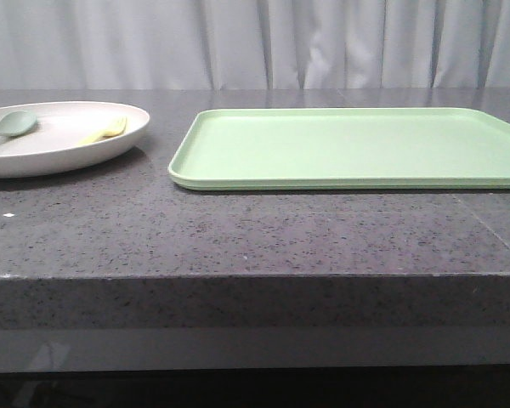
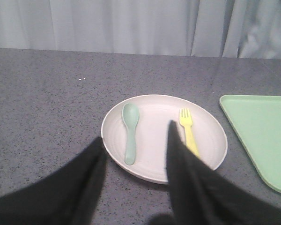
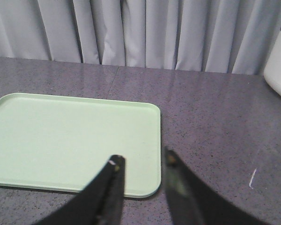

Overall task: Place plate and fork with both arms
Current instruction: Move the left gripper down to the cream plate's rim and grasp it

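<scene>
The off-white plate (image 1: 59, 149) sits on the dark counter at the far left and shows whole in the left wrist view (image 2: 150, 166). On it lie a pale-yellow fork (image 1: 104, 131) (image 2: 188, 129) and a grey-green spoon (image 1: 11, 126) (image 2: 130, 131). My left gripper (image 2: 136, 131) is open and empty, above the plate's near rim, with one finger over the fork's handle end. My right gripper (image 3: 143, 159) is open and empty above the near right corner of the light-green tray (image 3: 70, 140). Neither gripper shows in the front view.
The light-green tray (image 1: 348, 149) lies flat to the right of the plate; its corner shows in the left wrist view (image 2: 262, 136). A white rounded object (image 3: 278, 65) stands at the counter's right side. Grey curtains hang behind. The counter's front edge (image 1: 255, 276) is close.
</scene>
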Motion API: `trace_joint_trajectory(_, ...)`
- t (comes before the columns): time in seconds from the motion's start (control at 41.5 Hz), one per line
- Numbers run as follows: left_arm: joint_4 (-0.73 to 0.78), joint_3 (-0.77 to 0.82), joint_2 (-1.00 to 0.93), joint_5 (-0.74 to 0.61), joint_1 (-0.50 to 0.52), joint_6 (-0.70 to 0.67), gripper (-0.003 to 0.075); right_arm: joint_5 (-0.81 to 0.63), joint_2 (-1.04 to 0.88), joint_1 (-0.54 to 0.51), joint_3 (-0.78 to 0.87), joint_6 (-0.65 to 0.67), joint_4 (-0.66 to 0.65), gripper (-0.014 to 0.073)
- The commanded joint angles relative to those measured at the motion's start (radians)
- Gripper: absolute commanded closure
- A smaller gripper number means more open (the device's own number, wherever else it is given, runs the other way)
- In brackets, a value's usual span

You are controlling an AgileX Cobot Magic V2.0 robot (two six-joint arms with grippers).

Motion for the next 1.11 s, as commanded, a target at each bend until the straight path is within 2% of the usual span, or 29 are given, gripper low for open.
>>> trace_joint_trajectory(0.0,0.015,-0.035,0.013,-0.085,-0.004,-0.012,0.0082,-0.073,0.019,-0.005,-0.034,-0.007,-0.013,0.0039)
trace_joint_trajectory(0.072,0.015,-0.035,0.013,-0.085,-0.004,-0.012,0.0022,-0.073,0.019,-0.005,-0.034,-0.007,-0.013,-0.0069)
trace_joint_trajectory(0.385,0.015,-0.035,0.013,-0.085,-0.004,-0.012,0.0092,-0.073,0.019,-0.005,-0.034,-0.007,-0.013,-0.0051)
trace_joint_trajectory(0.554,-0.070,-0.035,0.020,-0.087,-0.004,-0.012,0.0137,-0.073,0.019,-0.005,-0.034,-0.007,-0.013,-0.0051)
trace_joint_trajectory(0.674,-0.032,-0.071,0.070,0.004,-0.004,-0.012,0.0169,-0.073,0.019,-0.005,-0.034,-0.007,-0.013,-0.0051)
trace_joint_trajectory(0.891,0.023,-0.184,0.283,0.235,-0.004,-0.012,0.0209,-0.073,0.019,-0.005,-0.034,-0.007,-0.013,-0.0051)
trace_joint_trajectory(1.084,0.061,-0.270,0.524,0.306,0.015,-0.001,0.0210,-0.073,0.019,-0.005,-0.034,-0.007,-0.013,-0.0051)
